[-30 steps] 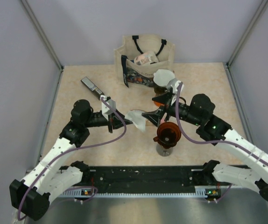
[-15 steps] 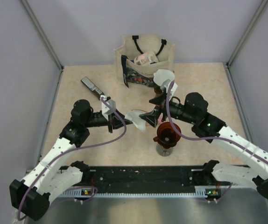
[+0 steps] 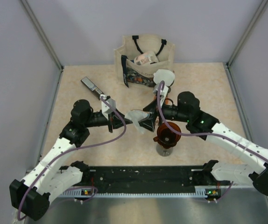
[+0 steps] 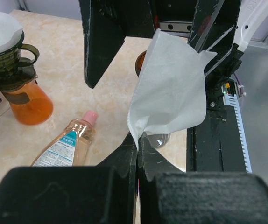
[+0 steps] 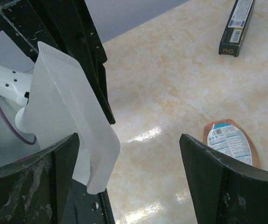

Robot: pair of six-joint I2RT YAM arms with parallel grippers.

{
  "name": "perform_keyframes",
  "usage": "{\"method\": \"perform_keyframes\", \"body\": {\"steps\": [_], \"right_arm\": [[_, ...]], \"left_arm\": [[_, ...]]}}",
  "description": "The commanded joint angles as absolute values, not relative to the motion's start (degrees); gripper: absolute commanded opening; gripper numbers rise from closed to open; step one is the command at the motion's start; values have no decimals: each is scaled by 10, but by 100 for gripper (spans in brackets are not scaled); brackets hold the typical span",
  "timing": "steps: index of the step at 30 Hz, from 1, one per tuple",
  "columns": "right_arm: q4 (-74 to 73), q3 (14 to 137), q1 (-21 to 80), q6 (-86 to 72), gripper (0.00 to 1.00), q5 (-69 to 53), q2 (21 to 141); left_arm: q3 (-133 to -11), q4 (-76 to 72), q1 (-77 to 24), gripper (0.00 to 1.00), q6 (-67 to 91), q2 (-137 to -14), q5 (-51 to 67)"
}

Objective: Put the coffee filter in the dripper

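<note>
Left gripper (image 3: 126, 122): clenched on filter (image 3: 136, 115), held unmoved.
Right gripper (image 3: 146, 119): jaws spread, brought left, flanking filter.
Dripper (image 3: 167, 132): unfilled.

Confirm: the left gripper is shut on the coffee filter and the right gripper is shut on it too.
Not quite. The right gripper is open, jaws wide apart, the coffee filter close by one of them; the right wrist view shows it. The left gripper is shut on the coffee filter.

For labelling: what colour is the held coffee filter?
White coffee filter; clearest in the left wrist view.
</note>
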State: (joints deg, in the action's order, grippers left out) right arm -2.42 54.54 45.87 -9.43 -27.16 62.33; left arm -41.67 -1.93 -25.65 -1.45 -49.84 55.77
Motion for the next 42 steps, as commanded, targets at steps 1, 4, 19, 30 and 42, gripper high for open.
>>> {"method": "perform_keyframes", "body": {"steps": [1,4,19,30,42], "right_arm": [[21,555,457,-121,88,-287,642],[42,555,457,-133,86,-275,654],[50,539,458,-153,25,-264,635],[72,546,458,-160,0,-279,633],[31,580,459,-135,0,-175,649]], "left_arm": [[-419,-54,-257,0,-2,-496,548],[-419,-54,-256,0,-3,-498,552],[-413,-53,-256,0,-9,-492,563],[-397,-98,-256,0,40,-483,530],[-396,-54,-258,99,73,-452,392]]}}
